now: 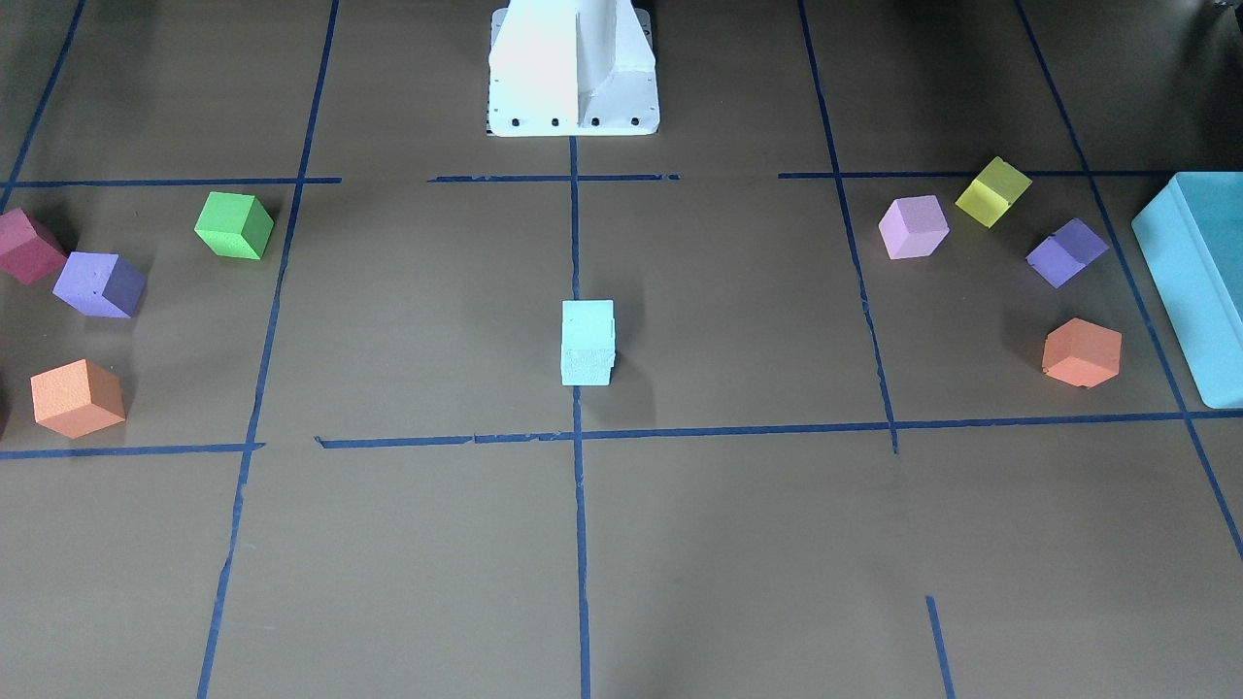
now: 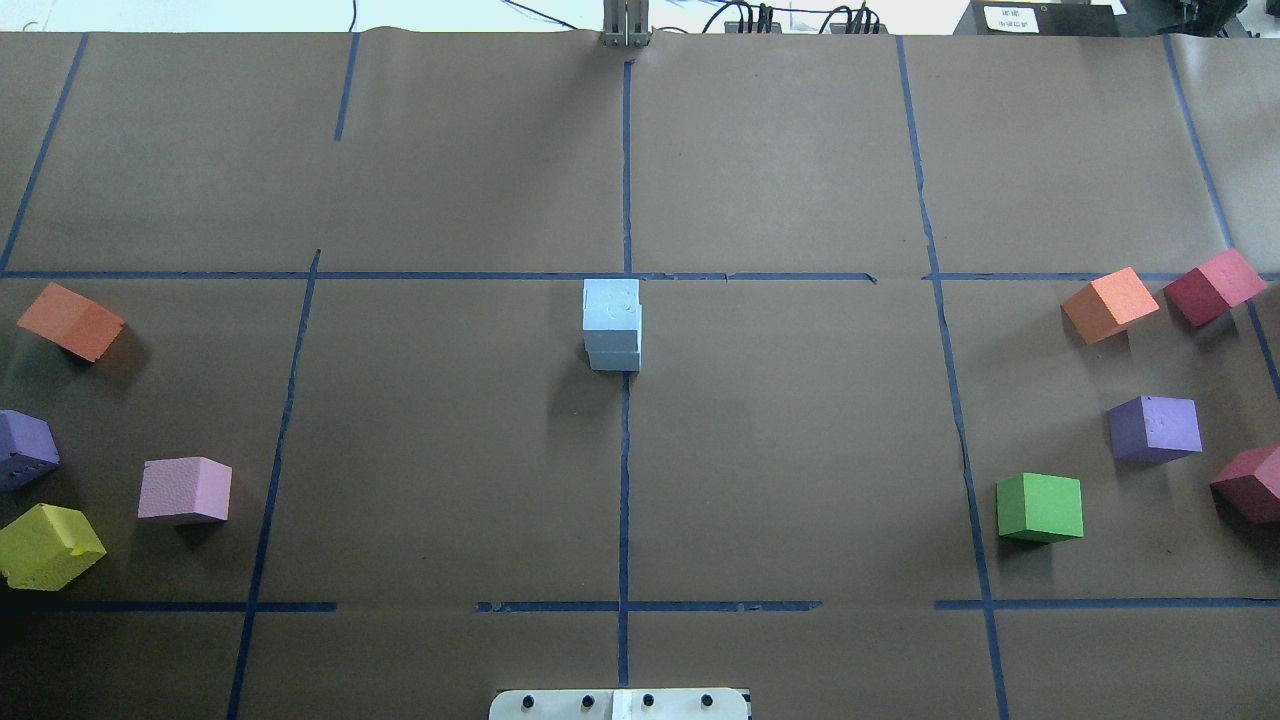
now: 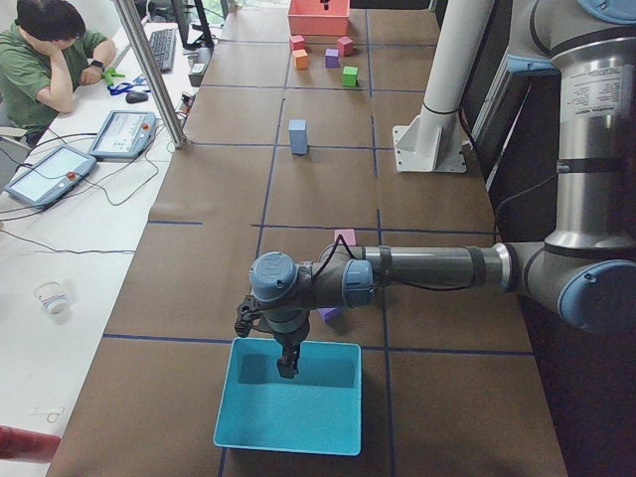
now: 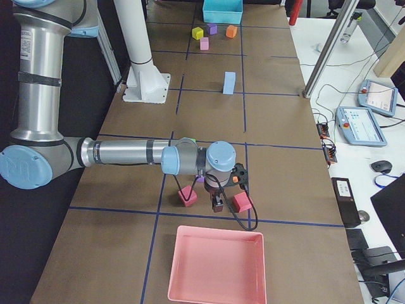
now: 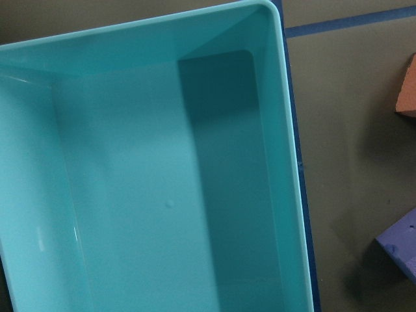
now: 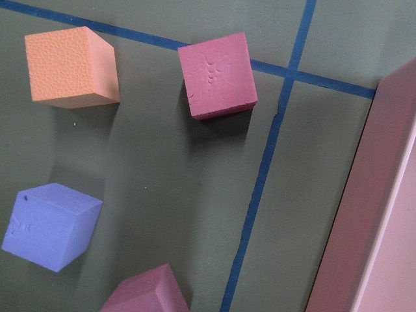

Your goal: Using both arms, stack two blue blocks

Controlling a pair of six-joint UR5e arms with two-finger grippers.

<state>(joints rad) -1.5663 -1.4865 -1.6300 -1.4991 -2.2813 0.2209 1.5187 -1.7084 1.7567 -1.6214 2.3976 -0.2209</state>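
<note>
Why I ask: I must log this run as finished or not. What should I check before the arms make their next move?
1. One blue block sits on the other: ok. The upper block rests on the lower block.
2. The stack stands upright, edges roughly flush: ok.
3. The left gripper is clear of the stack: ok. It hangs over the teal bin.
4. The right gripper is clear of the stack: ok. It hangs near a red cube, beside the pink tray.
5. Both grippers are empty: ok. Both are open: cannot tell. Only the side views show them.
</note>
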